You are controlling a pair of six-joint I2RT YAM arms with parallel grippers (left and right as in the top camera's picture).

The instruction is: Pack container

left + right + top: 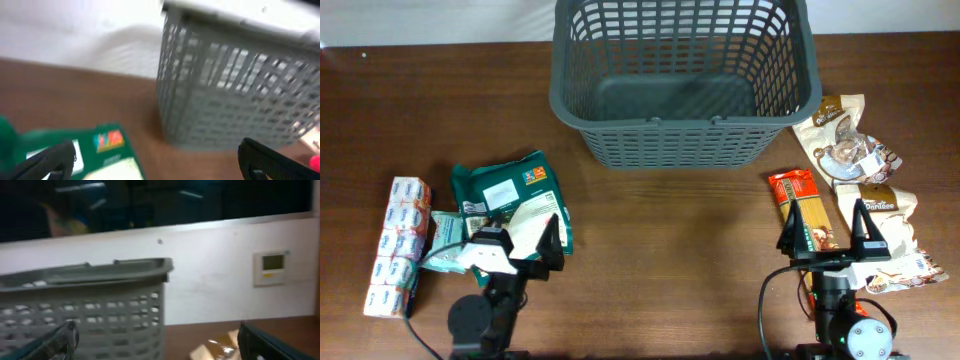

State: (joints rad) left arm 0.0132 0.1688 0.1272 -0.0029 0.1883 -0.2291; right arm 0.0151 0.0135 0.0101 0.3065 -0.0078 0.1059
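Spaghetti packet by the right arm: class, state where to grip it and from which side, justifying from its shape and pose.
Probably across its narrow width near mid-length, from above. The spaghetti packet lies flat on the table, long and slim, so its long edges suit the open right gripper.

The left claw (517,245) has two matt black, tapering plastic fingers (551,238) fixed to a white, block-shaped housing (483,254). Behind it is a black, round-ended arm link (470,320), and a thin black cable (423,290) curves off its side. The right claw (825,238) has the same pointed black fingers on a black crossbar (825,258). Its arm link ends in a round silver-grey cap (868,337) with a small green light, and another thin black cable loops beside it. In both wrist views the fingers show as dark, blurred wedges.
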